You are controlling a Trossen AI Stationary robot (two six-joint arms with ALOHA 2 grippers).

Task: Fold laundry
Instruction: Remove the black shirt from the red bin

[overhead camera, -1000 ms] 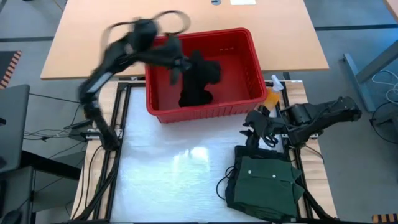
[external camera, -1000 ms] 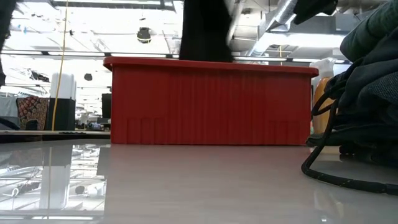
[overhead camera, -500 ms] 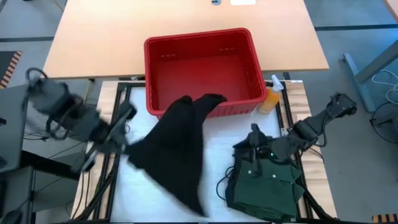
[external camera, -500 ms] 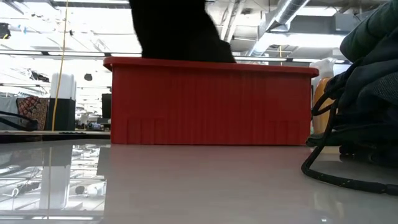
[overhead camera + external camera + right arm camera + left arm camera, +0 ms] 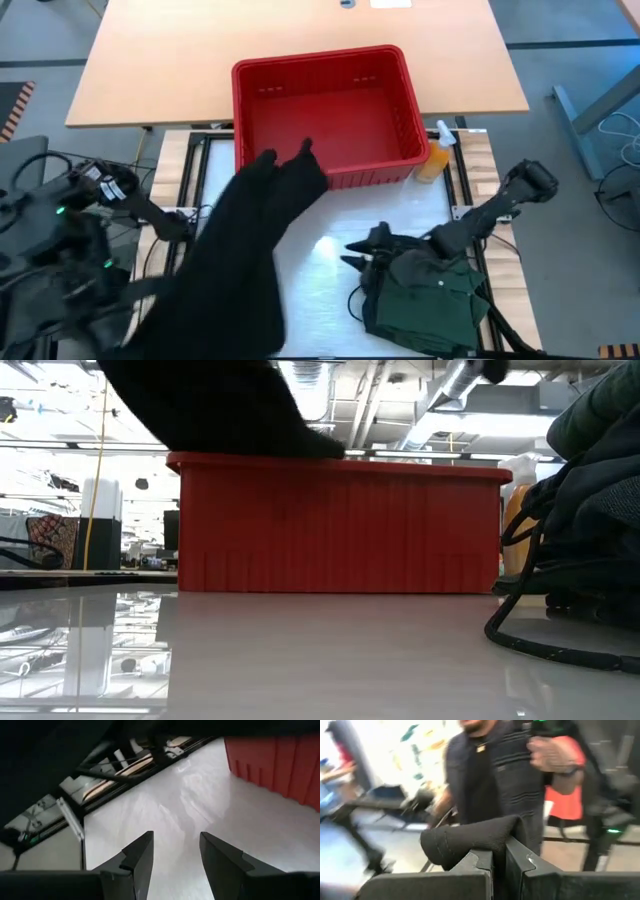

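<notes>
A black garment (image 5: 240, 250) of the laundry stretches in the air from the near rim of the red basket (image 5: 330, 80) toward the table's near left corner. My left gripper (image 5: 165, 288), blurred at the near left, is shut on it. In the low view the garment (image 5: 200, 405) hangs above the basket (image 5: 340, 525). A folded green buttoned shirt (image 5: 430, 300) lies on a dark pile at the near right. My right gripper (image 5: 355, 252) stands open just left of that pile, over bare table, holding nothing (image 5: 175, 852). My left gripper pinches a bunched fold of the black garment (image 5: 470, 837) between its two shut fingers, which point about level. The cloth bulges past the fingertips. The rest trails away from the gripper toward the basket, off the table, its far end (image 5: 300, 160) over the basket's near wall.
An orange spray bottle (image 5: 438, 155) stands right of the basket. A black cable (image 5: 540, 645) loops on the table beside the pile of garments (image 5: 595, 500). A person (image 5: 490, 775) stands beyond the table in the left wrist view. White table surface (image 5: 320, 290) lies between the arms.
My left gripper has swung from over the basket toward the table's left and near edges, still shut, drawing the black garment out of the basket and spreading it long across the table's left half. My right gripper, still open, has moved down and left past the green shirt.
</notes>
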